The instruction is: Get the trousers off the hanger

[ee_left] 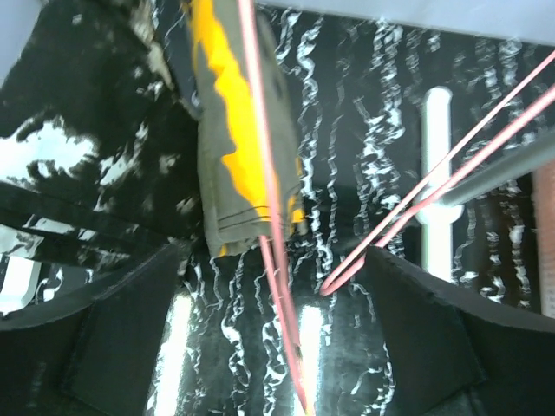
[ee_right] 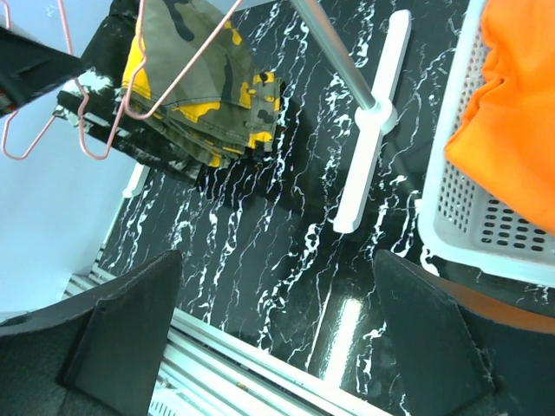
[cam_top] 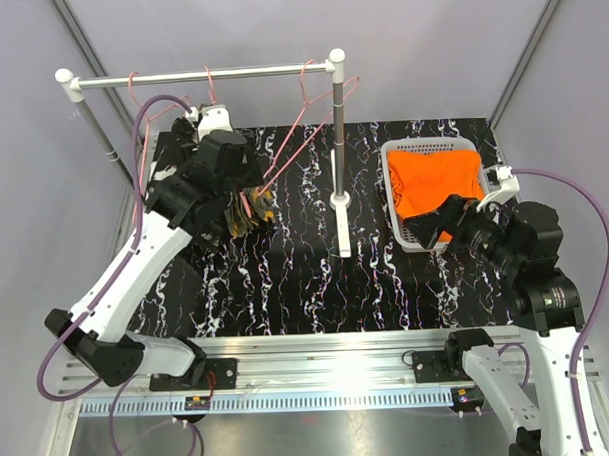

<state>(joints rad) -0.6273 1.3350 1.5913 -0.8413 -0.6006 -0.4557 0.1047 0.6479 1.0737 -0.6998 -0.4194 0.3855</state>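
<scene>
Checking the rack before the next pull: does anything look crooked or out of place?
One pink hanger hangs steeply slanted off the rail instead of level, its low corner down by the camouflage trousers. Nothing else stands out.

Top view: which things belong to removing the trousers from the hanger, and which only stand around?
Job: camouflage trousers; pink hanger.
Only around: white basket holding the orange pair; clothes rack; marbled mat.
</scene>
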